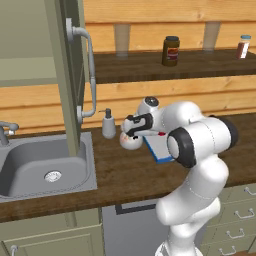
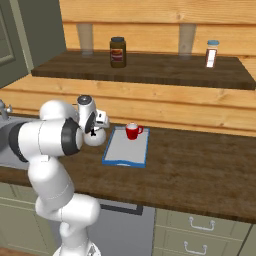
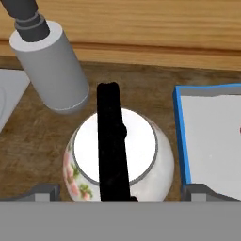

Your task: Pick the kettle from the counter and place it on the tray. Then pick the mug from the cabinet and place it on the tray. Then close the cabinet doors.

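jaws of the gripper (image 3: pixel 115 190) are spread wide over the kettle (image 3: pixel 117 157), nothing gripped. it's crowded by a soap dispenser (image 3: pixel 49 63) and the tray (image 3: pixel 212 136), mug (image 2: pixel 132 131) already on it.

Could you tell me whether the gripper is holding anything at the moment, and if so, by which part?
Nothing is held: the gripper is open above the kettle, its fingers apart on either side of the black handle.
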Motion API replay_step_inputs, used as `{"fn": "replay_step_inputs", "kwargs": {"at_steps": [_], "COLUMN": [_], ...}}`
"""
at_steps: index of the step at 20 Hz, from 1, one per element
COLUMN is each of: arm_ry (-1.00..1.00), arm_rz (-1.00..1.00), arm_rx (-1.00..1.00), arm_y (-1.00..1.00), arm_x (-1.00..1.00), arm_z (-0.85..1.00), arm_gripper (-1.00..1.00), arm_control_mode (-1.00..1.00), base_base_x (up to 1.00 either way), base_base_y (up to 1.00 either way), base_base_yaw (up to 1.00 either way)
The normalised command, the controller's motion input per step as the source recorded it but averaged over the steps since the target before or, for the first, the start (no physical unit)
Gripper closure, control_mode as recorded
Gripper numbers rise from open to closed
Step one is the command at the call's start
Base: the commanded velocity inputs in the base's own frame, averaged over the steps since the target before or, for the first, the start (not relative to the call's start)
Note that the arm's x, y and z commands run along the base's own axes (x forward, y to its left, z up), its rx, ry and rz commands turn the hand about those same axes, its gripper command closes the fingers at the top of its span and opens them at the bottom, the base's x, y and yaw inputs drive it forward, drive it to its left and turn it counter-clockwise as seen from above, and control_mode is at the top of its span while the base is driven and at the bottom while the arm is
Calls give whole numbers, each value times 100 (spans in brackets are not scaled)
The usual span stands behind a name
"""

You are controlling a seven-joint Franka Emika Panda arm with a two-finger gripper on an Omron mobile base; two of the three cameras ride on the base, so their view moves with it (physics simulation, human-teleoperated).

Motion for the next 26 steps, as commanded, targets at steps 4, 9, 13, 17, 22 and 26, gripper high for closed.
{"fn": "replay_step_inputs", "kwargs": {"at_steps": [4, 9, 13, 17, 22, 26], "arm_ry": [2, 5, 5, 15, 9, 8], "arm_rz": [0, 0, -1, -4, -5, -2], "arm_rx": [0, 0, 0, 0, 0, 0], "arm_y": [10, 8, 3, 1, 0, 0], "arm_x": [25, 24, 10, -8, -13, -18], "arm_z": [-19, -21, -17, -37, -36, -18], "arm_gripper": [-100, -100, -100, 100, 100, 100], "arm_control_mode": [-100, -100, -100, -100, -100, -100], "base_base_x": [0, 0, 0, 0, 0, 0], "base_base_y": [0, 0, 0, 0, 0, 0], "base_base_yaw": [0, 0, 0, 0, 0, 0]}}
